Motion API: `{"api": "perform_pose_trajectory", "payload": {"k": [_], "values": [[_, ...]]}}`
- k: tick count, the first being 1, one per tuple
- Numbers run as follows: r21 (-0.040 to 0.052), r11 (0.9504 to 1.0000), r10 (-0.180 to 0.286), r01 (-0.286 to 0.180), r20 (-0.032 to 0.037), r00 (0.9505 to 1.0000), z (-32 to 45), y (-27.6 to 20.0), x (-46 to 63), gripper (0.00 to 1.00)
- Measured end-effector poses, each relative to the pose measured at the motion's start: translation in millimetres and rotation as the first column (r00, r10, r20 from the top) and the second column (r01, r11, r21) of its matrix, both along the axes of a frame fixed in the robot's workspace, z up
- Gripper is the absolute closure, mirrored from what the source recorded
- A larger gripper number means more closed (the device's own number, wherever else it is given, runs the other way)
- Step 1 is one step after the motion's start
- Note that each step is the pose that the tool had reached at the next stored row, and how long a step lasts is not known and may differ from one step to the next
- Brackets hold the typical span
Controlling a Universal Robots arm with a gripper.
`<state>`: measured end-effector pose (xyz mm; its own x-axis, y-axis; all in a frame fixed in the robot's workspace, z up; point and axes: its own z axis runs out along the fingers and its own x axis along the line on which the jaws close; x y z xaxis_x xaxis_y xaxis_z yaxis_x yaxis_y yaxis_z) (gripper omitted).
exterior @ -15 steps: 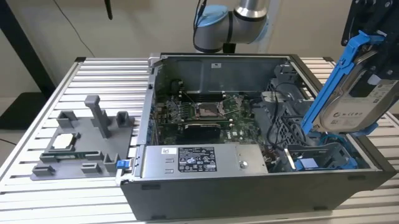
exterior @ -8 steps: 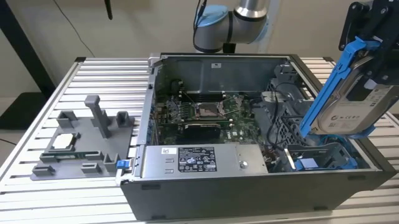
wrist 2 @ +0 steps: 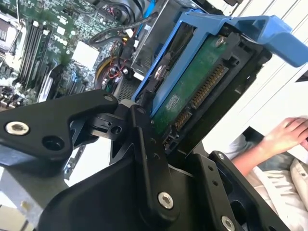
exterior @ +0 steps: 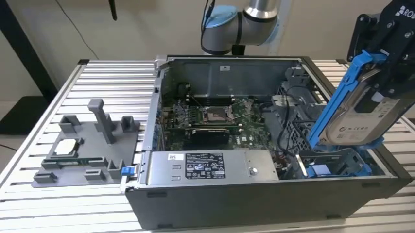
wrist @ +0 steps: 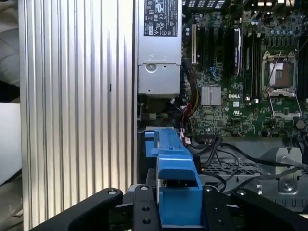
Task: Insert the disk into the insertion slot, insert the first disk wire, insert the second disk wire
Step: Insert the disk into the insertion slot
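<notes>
My gripper (exterior: 384, 85) is shut on the disk (exterior: 355, 125), a silver drive with a white label in a bright blue carrier frame. It hangs steeply tilted at the exterior view's right, its lower end just above the insertion slot (exterior: 337, 162), a dark metal bay with blue fittings in the case's front right corner. The second wrist view shows the disk's green circuit board and connector (wrist 2: 192, 94) between my black fingers (wrist 2: 144, 144). In the first wrist view the blue carrier (wrist: 175, 192) sits between the finger links. Black cables (wrist: 231, 151) lie beside the bay; I cannot tell which are the disk wires.
The open computer case (exterior: 259, 204) stands on a slatted aluminium table (exterior: 71, 97). Inside are the motherboard (exterior: 207, 116) and a grey labelled power-supply box (exterior: 204, 167). A grey fixture with parts (exterior: 91, 145) lies at the exterior view's left. A person's hand (wrist 2: 284, 134) rests beyond the case.
</notes>
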<state>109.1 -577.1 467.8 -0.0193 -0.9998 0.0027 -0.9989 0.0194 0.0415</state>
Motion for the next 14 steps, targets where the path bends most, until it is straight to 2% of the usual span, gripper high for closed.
{"api": "perform_pose_trajectory", "payload": {"k": [11, 14], "values": [[0.0047, 1.0, 0.0, 0.0, -0.0008, 1.0, -18.3, -0.2, 2.5, 1.0], [0.0072, 1.0, 0.0, 0.0, -0.0009, 1.0, -20.4, -0.1, 2.9, 1.0]]}}
